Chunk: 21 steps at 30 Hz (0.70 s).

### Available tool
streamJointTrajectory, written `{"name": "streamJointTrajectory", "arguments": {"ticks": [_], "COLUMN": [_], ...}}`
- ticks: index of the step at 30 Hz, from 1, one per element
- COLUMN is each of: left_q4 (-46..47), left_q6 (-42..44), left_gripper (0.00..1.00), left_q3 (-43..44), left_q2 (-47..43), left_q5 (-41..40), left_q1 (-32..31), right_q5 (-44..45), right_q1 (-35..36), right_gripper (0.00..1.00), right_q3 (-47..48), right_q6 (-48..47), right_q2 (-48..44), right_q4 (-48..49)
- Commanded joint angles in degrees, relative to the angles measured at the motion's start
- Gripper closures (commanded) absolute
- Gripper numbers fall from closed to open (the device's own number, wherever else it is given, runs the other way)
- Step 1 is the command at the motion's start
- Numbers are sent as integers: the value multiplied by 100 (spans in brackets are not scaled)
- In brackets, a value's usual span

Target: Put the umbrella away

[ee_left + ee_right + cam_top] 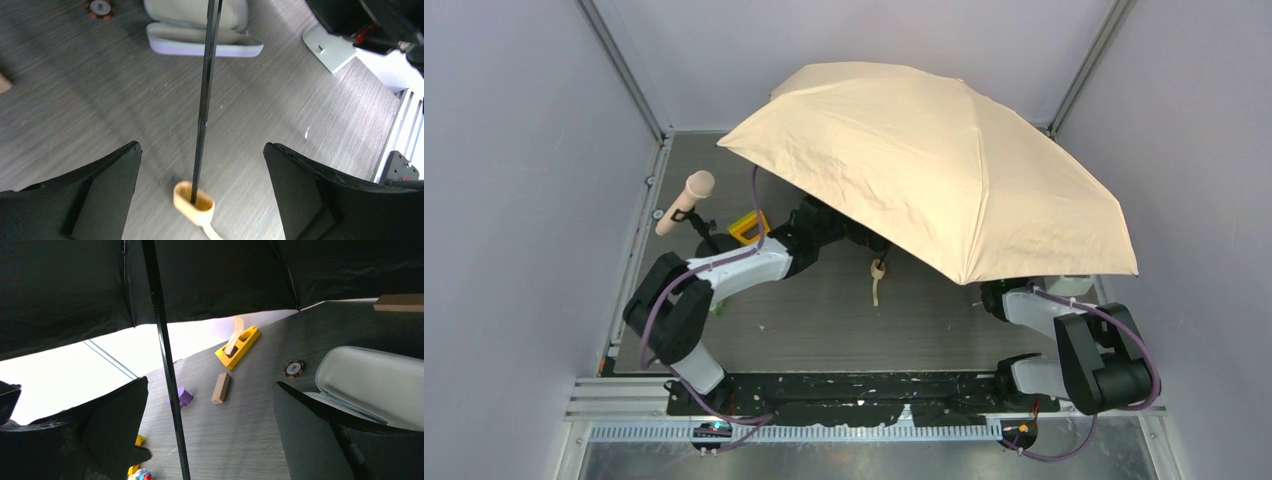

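Open umbrella spreads over centre and upper right of top view, both my arms reaching under it. Handle at bottom centre of left wrist view, shaft running straight up frame. My left pincer apart, shaft between fingers, touching neither. My right pincer apart too, shaft left of middle, dark canopy across top. Case at right edge

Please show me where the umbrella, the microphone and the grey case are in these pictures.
umbrella (944,165): top view, middle of the open beige canopy.
microphone (699,186): top view, on its pink head.
case (175,37): left wrist view, on its front rim.
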Motion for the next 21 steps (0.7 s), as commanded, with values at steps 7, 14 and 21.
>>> {"name": "streamJointTrajectory", "arguments": {"ticks": [7,14,21], "left_q4": [1007,1232,2237], "left_q6": [9,-139,-733], "left_gripper": [6,53,100], "left_q3": [1309,2024,1578], "left_q2": [1470,2203,2132], "left_q5": [852,2238,2856], "left_q1": [-21,-32,-32], "right_q5": [-480,-1408,-2472], "right_q1": [-102,-696,-957], "right_gripper": [4,9,18], "right_q3": [502,1110,1902], "right_q6": [431,839,1733], "right_q2": [795,1390,2201], "right_q4": [1097,1398,2032]}}
